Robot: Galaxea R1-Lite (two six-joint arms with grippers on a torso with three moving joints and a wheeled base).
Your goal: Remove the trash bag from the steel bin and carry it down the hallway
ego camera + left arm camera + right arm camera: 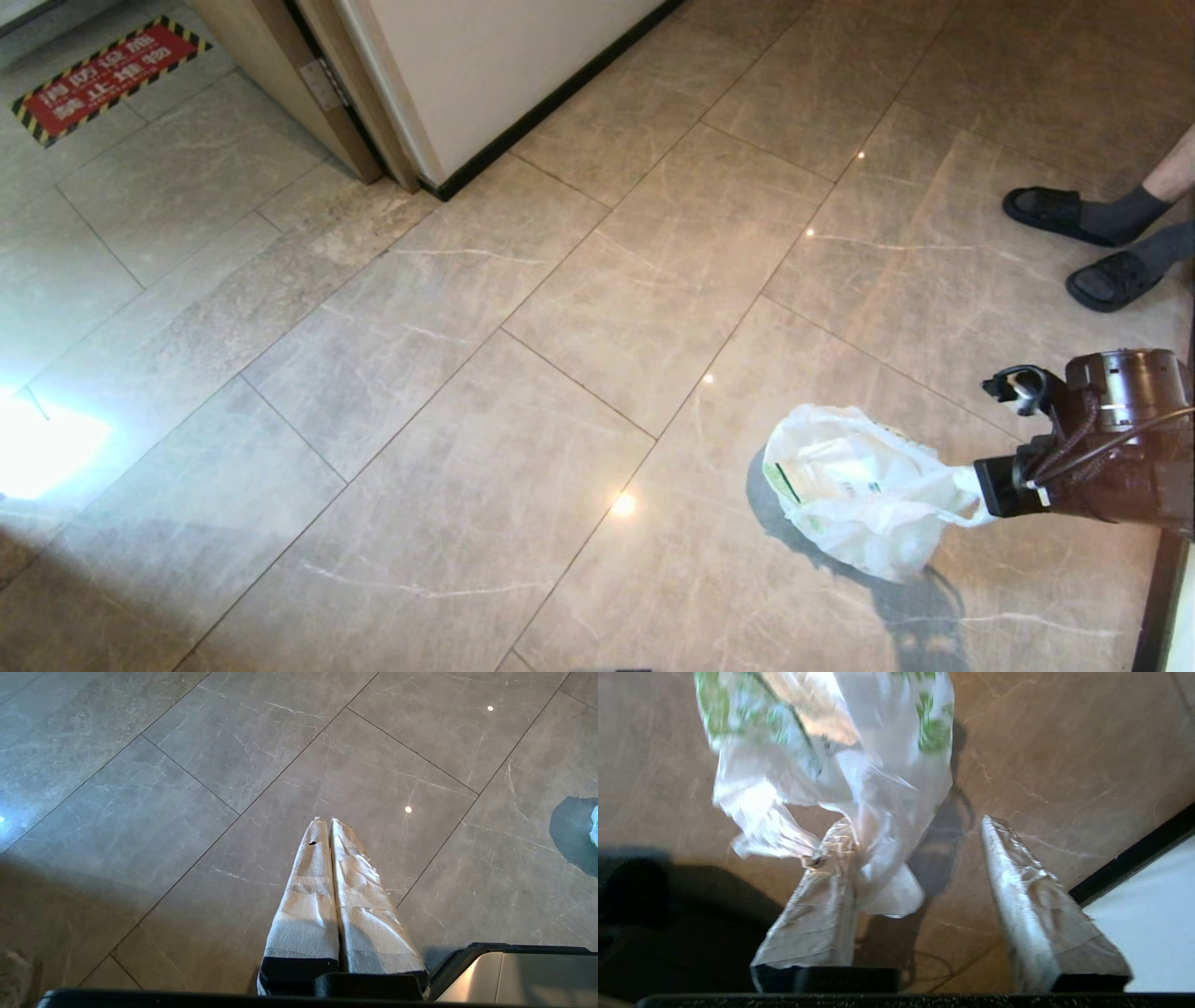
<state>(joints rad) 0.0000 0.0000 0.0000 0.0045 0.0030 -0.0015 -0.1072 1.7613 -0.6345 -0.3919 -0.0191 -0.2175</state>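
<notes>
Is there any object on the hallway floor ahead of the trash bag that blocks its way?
Nothing visible blocks it. The trash bag hangs at the right end effector, and the hallway tiles ahead are bare. A person's feet stand off to the right.

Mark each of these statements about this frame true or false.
1. The right gripper's fingers stand apart. True.
2. The trash bag sits inside a steel bin. False: it lies on the hallway tiles, with no bin in view.
3. The left gripper holds the bag. False: its fingers are pressed together on nothing.
4. A person's feet in black slides stand on the robot's right, beyond the bag. True.
5. The bag is plain white. False: it carries green printing.
</notes>
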